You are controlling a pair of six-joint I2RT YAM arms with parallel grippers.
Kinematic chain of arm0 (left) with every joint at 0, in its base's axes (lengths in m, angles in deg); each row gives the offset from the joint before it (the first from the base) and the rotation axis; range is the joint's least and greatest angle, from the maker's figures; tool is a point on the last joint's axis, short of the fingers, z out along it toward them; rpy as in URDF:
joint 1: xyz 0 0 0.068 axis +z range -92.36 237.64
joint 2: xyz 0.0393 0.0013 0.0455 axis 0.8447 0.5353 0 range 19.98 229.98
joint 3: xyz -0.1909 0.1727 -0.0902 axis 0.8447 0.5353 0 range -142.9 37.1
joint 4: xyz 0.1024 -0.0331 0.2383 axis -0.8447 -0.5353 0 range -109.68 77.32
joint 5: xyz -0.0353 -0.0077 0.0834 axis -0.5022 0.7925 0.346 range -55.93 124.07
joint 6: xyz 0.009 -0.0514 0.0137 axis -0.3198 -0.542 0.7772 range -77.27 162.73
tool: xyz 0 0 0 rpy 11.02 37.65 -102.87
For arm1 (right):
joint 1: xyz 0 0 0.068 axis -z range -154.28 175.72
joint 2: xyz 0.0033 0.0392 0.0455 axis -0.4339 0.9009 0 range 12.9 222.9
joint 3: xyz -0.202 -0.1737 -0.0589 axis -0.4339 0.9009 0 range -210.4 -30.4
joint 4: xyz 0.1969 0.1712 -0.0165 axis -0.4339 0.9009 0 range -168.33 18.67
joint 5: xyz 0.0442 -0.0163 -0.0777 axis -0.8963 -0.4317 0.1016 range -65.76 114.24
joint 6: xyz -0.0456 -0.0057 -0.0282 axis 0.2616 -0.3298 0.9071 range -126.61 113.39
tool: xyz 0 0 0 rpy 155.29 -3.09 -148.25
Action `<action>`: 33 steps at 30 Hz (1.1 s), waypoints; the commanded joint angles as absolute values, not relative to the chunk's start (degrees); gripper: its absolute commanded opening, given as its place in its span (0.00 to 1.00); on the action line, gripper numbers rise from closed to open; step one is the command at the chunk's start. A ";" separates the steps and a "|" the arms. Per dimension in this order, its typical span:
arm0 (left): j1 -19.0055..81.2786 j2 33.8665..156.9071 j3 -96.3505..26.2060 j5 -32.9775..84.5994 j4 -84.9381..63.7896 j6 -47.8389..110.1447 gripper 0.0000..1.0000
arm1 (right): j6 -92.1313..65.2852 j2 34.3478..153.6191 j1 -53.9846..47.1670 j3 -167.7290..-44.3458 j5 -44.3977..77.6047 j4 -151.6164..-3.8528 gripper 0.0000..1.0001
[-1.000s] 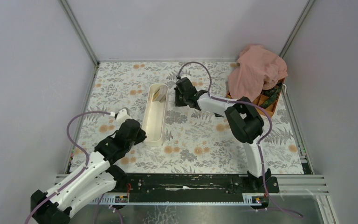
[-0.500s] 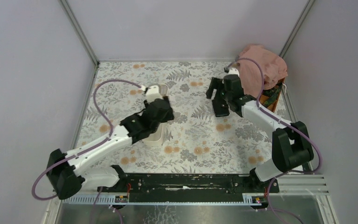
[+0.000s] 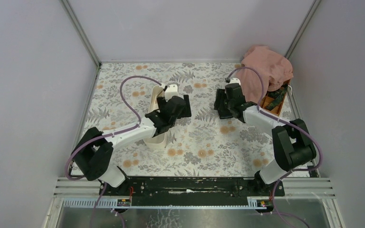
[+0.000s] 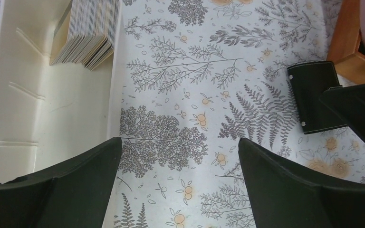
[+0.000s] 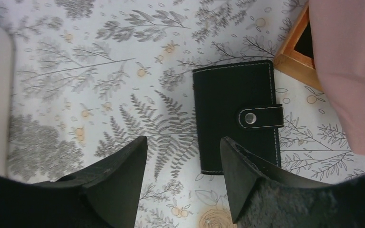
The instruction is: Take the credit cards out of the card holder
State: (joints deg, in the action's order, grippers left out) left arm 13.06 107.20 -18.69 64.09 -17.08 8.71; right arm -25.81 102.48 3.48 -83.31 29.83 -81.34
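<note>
The card holder (image 5: pixel 235 116) is a small black wallet lying flat on the floral table, closed with its snap strap fastened. My right gripper (image 5: pixel 183 142) hovers open just left of it, nothing between the fingers; the right finger overlaps the holder's near edge in view. In the top view this gripper (image 3: pixel 222 102) covers most of the holder. The left wrist view shows the holder (image 4: pixel 313 97) at the far right. A stack of credit cards (image 4: pixel 88 31) leans in the far end of the white tray (image 4: pixel 52 109). My left gripper (image 4: pixel 180 156) is wide open over bare table just right of the tray, also empty (image 3: pixel 185 104).
An orange compartment box (image 3: pixel 273 102) stands at the back right, half under a pink cloth (image 3: pixel 264 71), close to the holder's right side (image 5: pixel 297 57). The long white tray (image 3: pixel 157 135) lies left of centre under my left arm. Grey walls close three sides.
The left arm swung from left of the tray across it to just past its right edge and opened. The right gripper moved right from beside the tray, opened, and now hovers over the holder lying on the table.
</note>
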 commanded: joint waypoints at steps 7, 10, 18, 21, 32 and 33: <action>14.12 112.11 -13.92 53.44 -4.67 13.52 1.00 | -25.36 109.61 3.14 -82.82 41.73 -83.86 0.70; 14.29 112.58 -14.03 51.08 -4.47 13.02 1.00 | -25.99 111.21 3.21 -82.95 42.85 -83.28 0.71; 14.29 113.89 -12.05 50.88 -0.36 12.68 1.00 | -25.57 114.87 1.56 -84.46 34.58 -80.23 0.68; 14.25 114.67 -12.45 52.26 -0.82 13.19 1.00 | -24.06 115.17 -1.39 -85.98 34.28 -78.64 0.66; 14.28 119.20 -18.55 53.47 -8.46 17.76 1.00 | -23.31 109.33 -3.47 -81.77 37.49 -84.22 0.61; 14.30 120.34 -20.38 52.43 -10.52 18.86 0.96 | -23.31 108.90 -3.46 -81.41 38.00 -84.50 0.61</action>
State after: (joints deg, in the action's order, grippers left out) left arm 13.93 117.91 -15.37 51.26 -6.46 15.38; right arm -23.49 112.54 -3.47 -83.48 36.69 -83.24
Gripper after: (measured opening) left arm 0.997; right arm 0.616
